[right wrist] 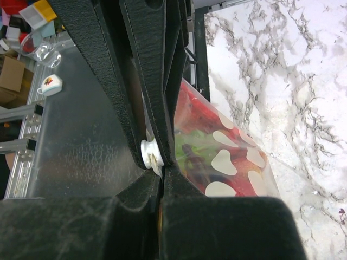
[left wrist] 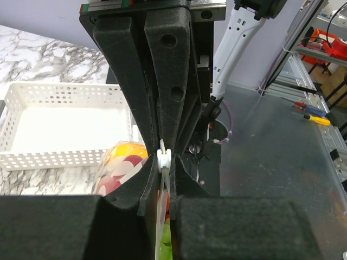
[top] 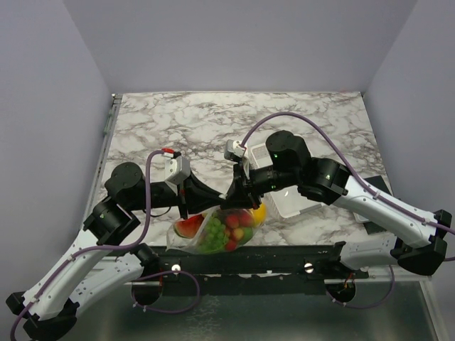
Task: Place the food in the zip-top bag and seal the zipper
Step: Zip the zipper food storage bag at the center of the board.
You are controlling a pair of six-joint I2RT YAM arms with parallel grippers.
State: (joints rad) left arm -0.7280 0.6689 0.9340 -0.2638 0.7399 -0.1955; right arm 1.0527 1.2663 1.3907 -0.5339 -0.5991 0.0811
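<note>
The zip-top bag, clear crinkly plastic printed with white dots, is seen at the 6 o'clock edge of the marble-veined surface. It bulges with the food: rounded green grapes, round red and yellow fruits, a watermelon slice at 9 o'clock and a yellow piece at 3 o'clock. The zipper, a thin whitish strip, is clamped between the matte black fingers of the left gripper and the right gripper, both pressed tight and set tip to tip. A white perforated basket is seen just beside the bag.
</note>
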